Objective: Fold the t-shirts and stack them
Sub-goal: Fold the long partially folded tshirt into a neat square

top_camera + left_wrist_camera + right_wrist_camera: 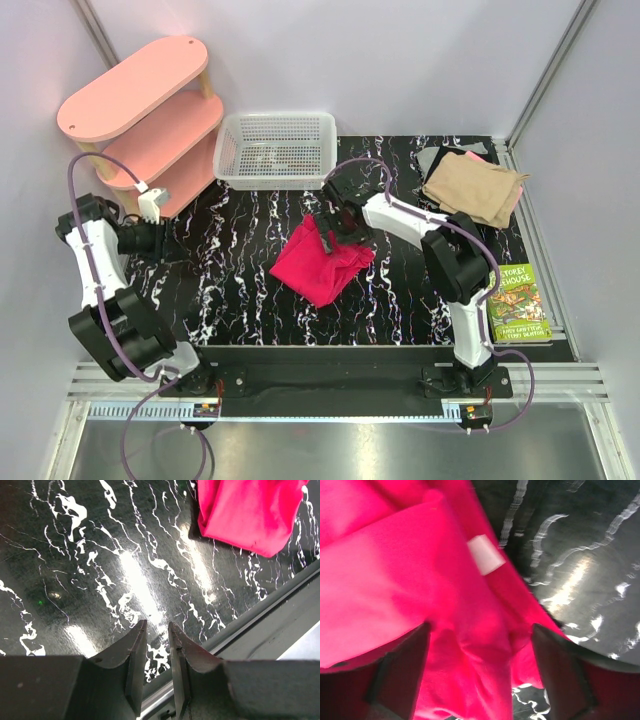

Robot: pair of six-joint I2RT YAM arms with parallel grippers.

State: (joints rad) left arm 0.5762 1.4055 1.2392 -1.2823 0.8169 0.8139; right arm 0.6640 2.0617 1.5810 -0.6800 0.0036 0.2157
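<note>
A bright crimson-pink t-shirt [318,265] lies partly folded and bunched in the middle of the black marbled table. My right gripper [336,224] is down on its far edge. In the right wrist view the right gripper [480,627] is open wide, with its fingers on either side of a raised ridge of the crimson t-shirt [395,570]; a white label [485,555] shows. A folded tan t-shirt [472,188] tops a stack at the back right, with grey [438,158] and pale pink [476,155] edges beneath. My left gripper [163,239] hovers at the left, slightly open and holding nothing [157,625]. The crimson t-shirt [245,515] lies well beyond it.
A white mesh basket [277,148] stands at the back centre. A pink three-tier shelf [140,120] is at the back left, close to the left arm. A green book [518,302] lies at the right front. The table's front rail [280,610] runs near the left gripper.
</note>
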